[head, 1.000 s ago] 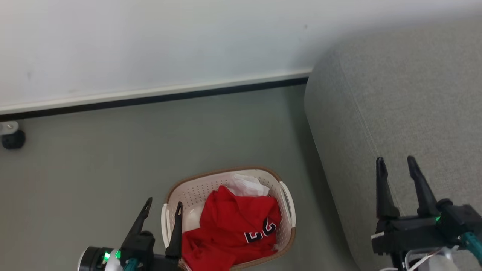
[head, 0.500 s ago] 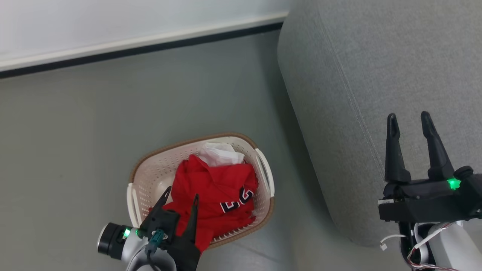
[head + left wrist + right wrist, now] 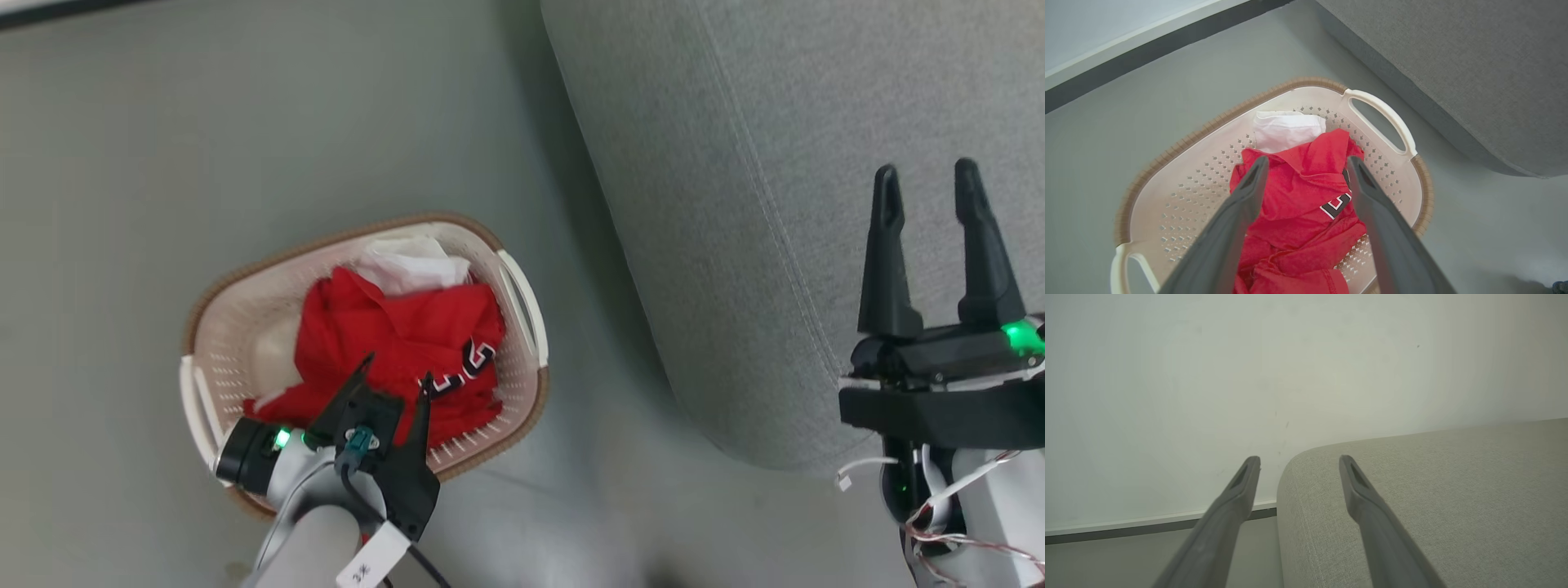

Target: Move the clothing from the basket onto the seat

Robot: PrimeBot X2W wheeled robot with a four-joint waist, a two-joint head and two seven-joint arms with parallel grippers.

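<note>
The cream basket (image 3: 233,343) stands on the floor left of the grey seat (image 3: 775,147). Crumpled red clothing (image 3: 392,322) with black-and-white lettering lies in it, beside a white piece (image 3: 408,265) at the far side. My left gripper (image 3: 398,369) hangs open well above the red clothing, its fingers straddling the lettering. In the left wrist view the left gripper (image 3: 1307,161) frames the red clothing (image 3: 1298,196) inside the basket (image 3: 1196,183), with nothing held. My right gripper (image 3: 927,169) stands open over the seat's near edge. In the right wrist view the right gripper (image 3: 1299,458) points along the seat (image 3: 1433,490), empty.
Grey floor (image 3: 204,122) surrounds the basket, with a gap between basket and seat. A pale wall (image 3: 1208,375) with a dark skirting strip (image 3: 1147,49) runs behind. The seat (image 3: 1474,61) rises just right of the basket's loop handle (image 3: 1384,118).
The head camera has tilted down, so the whole picture shifted up. My left gripper moved from beside the basket's left rim to over the red clothing. Both grippers stayed open.
</note>
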